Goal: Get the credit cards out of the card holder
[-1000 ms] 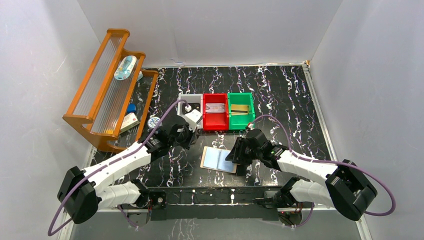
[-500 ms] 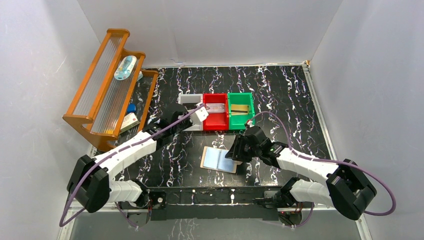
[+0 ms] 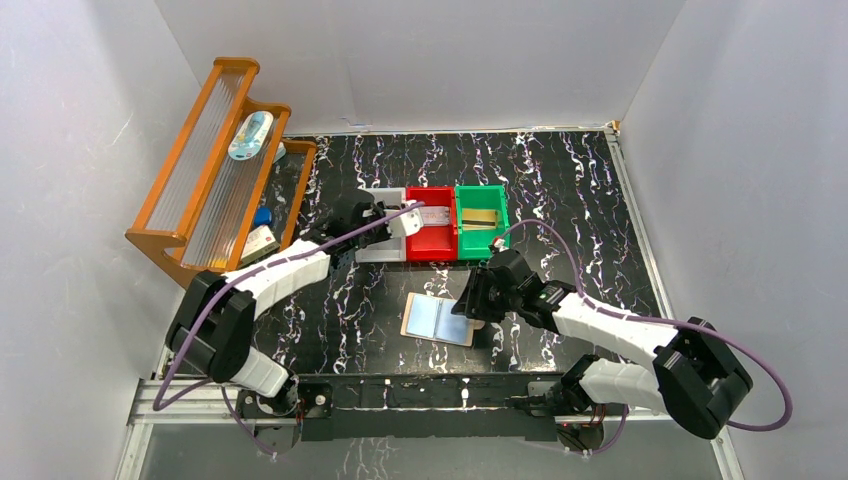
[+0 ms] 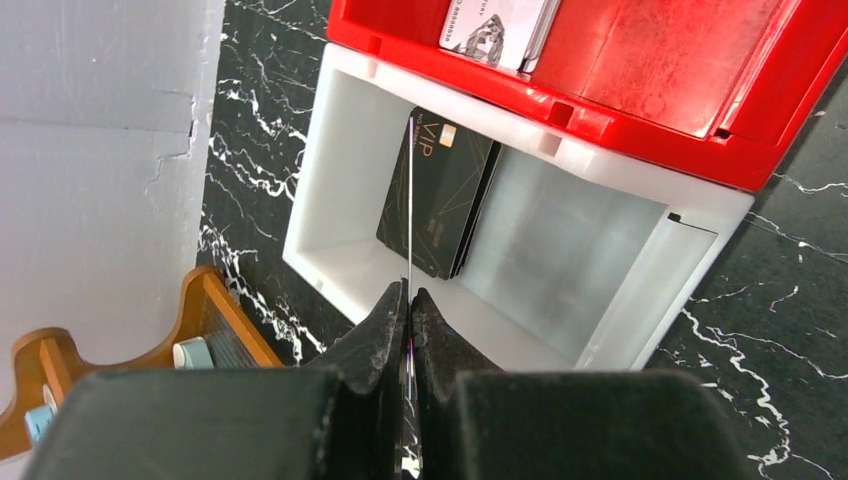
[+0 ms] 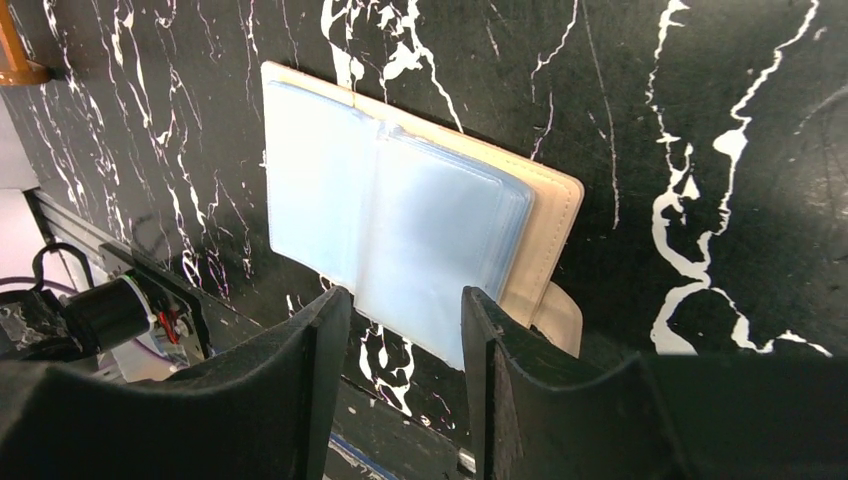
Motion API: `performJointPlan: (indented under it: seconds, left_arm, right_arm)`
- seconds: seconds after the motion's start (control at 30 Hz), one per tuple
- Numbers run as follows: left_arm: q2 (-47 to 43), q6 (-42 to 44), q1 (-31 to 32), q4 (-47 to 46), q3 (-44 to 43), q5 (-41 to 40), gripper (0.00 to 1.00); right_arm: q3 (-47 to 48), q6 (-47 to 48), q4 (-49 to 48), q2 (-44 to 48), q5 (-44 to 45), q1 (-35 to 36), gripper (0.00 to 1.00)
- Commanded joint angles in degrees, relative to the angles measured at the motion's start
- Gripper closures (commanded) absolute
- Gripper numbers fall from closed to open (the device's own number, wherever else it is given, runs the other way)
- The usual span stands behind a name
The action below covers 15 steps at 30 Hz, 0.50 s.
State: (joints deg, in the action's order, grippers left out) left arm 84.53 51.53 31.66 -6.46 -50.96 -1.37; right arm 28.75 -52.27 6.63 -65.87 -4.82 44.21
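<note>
My left gripper (image 4: 409, 300) is clenched on a thin card (image 4: 410, 210), held edge-on above the pale bin (image 4: 620, 290) at the far left of the row, I judge so that it can drop beside the matt black card (image 4: 440, 195) inside; the glossy red bin (image 4: 640, 110) touches it on the right; my right gripper (image 5: 400, 300) hangs released and empty over the card holder (image 5: 400, 200), which lies open and flat near the middle of the marbled black table (image 5: 700, 150), stitched tan cover down, shiny pale blue pockets up, probably ready for another pull.
</note>
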Motion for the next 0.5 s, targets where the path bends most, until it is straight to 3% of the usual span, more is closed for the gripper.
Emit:
performJointPlan:
  seconds: [0.0, 0.13, 0.47]
  left_arm:
    - [1.5, 3.3, -1.1, -3.0, -2.3, 2.4, 1.0]
    - [3.2, 2.6, -2.7, -5.2, -2.9, 4.0, 1.0]
    - [9.8, 7.4, -3.9, 1.8, -8.3, 4.8, 1.0]
  right_arm:
    - [2.8, 0.8, 0.8, 2.3, 2.3, -0.5, 0.45]
    - [2.7, 1.2, 1.1, 2.7, 2.6, -0.8, 0.45]
    - [3.3, 2.1, 1.5, 1.4, 1.9, -1.2, 0.44]
